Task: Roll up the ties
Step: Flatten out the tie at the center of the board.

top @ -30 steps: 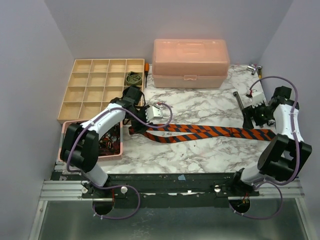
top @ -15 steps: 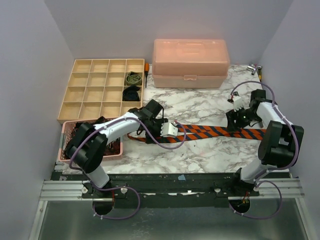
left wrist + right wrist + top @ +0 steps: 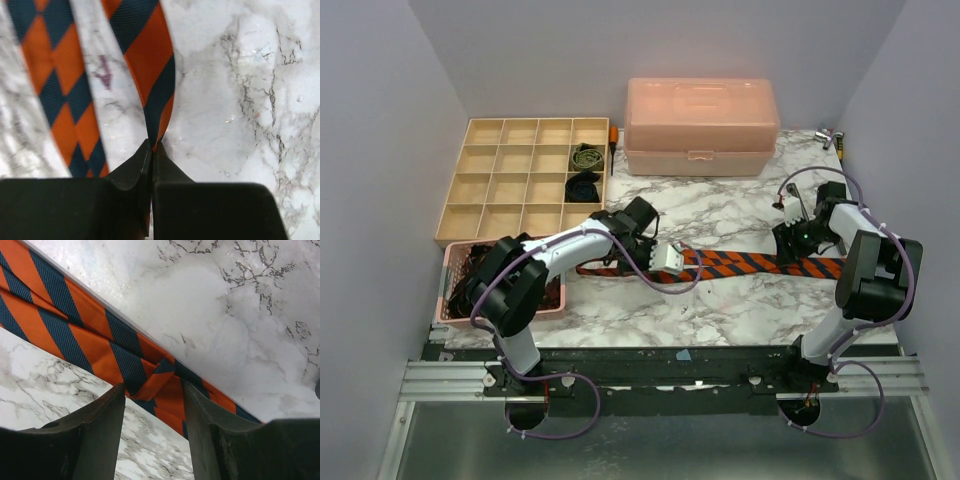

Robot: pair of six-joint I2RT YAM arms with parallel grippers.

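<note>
We see a left arm (image 3: 560, 248) and a right arm (image 3: 876, 268) built the same way: smooth white tubes joined by chunky black round parts. Thin purple cables (image 3: 812, 170) loop along both arms and curl down by their bottom ends. The left fingers (image 3: 130, 175) are black and come to a thin edge. The right fingers (image 3: 95, 430) are black, thick and a bit scuffed.

This is a robotics lab cell, not a home or shop. Plain lavender walls (image 3: 380, 150) box in a marble-patterned counter (image 3: 720, 215) on three sides. Two robot arms, left (image 3: 560, 250) and right (image 3: 875, 270), trailing purple cables (image 3: 620, 262), are bolted to a metal rail (image 3: 450, 375) at its near edge. The props look staged: a wooden compartment tray (image 3: 505, 190) and a pink plastic box (image 3: 700, 125).
</note>
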